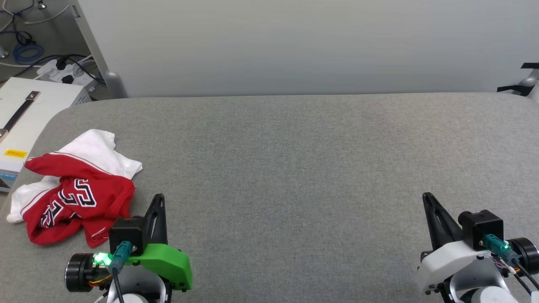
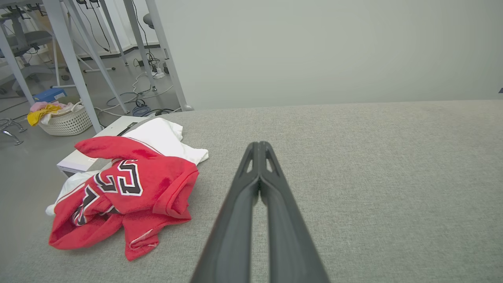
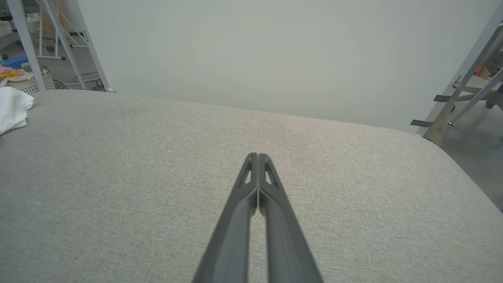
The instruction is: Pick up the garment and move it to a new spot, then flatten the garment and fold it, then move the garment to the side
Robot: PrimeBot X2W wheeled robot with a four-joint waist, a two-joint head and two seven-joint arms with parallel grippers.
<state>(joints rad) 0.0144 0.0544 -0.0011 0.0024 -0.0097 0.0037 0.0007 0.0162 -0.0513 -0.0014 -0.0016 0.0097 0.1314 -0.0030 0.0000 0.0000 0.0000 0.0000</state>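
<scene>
The garment [image 1: 80,189] is lying crumpled in the lower left of the head view, on the grey desk [image 1: 294,160] near its left edge, with a white sleeve showing at its top. The left gripper [image 1: 159,198] is hovering just right of the cloth, its fingers pressed together and gripping nothing. The right gripper [image 1: 427,197] is sitting at the lower right, well apart from the garment, its fingers likewise together

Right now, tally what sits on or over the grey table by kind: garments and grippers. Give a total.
Garments: 1, the garment, crumpled at the table's left edge
Grippers: 2, the left gripper and the right gripper, both shut
Total: 3
</scene>
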